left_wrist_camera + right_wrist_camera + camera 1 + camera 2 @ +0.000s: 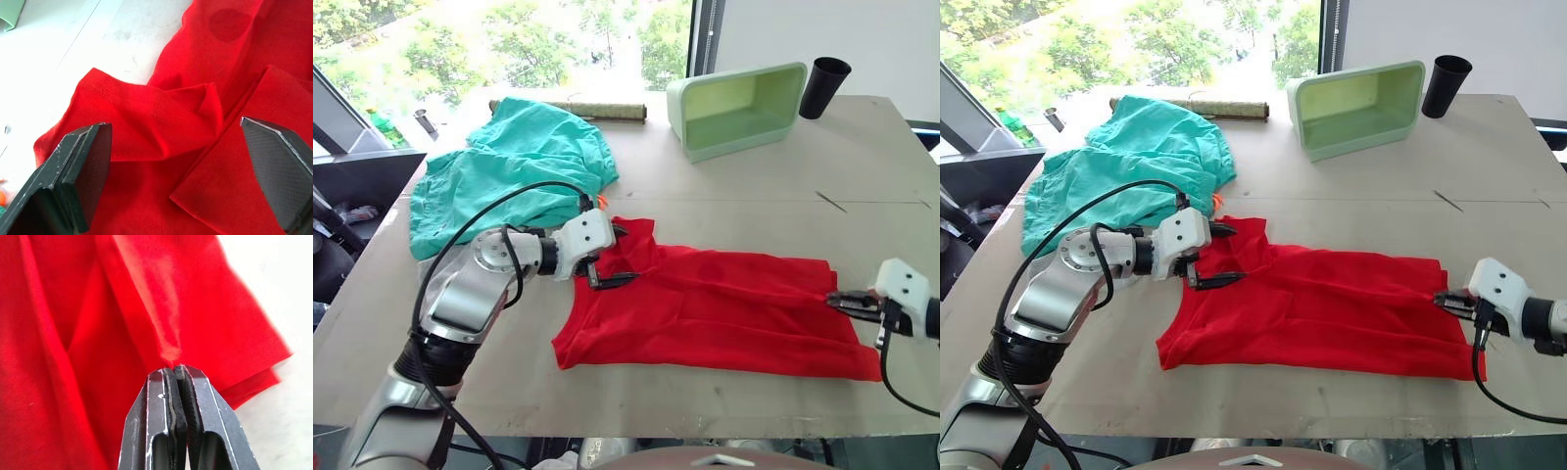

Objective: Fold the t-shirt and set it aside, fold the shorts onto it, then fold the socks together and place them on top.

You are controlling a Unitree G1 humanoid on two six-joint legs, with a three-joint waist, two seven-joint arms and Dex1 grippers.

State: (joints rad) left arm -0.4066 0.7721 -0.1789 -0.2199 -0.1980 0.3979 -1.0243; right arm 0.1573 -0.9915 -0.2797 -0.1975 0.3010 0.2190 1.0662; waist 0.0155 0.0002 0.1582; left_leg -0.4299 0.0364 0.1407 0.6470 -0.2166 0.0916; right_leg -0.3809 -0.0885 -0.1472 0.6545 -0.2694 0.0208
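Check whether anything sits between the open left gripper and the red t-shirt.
Nothing visible does. The left gripper hangs open directly over the t-shirt near its crumpled end, while the right gripper pinches a fold at the other end.

- A robot test room or lab, not a home.
- Bare board table (754, 196) by a large window (509, 39) onto trees.
- At the far edge: a pale green bin (739, 108) on its side, a black cup (823, 86).
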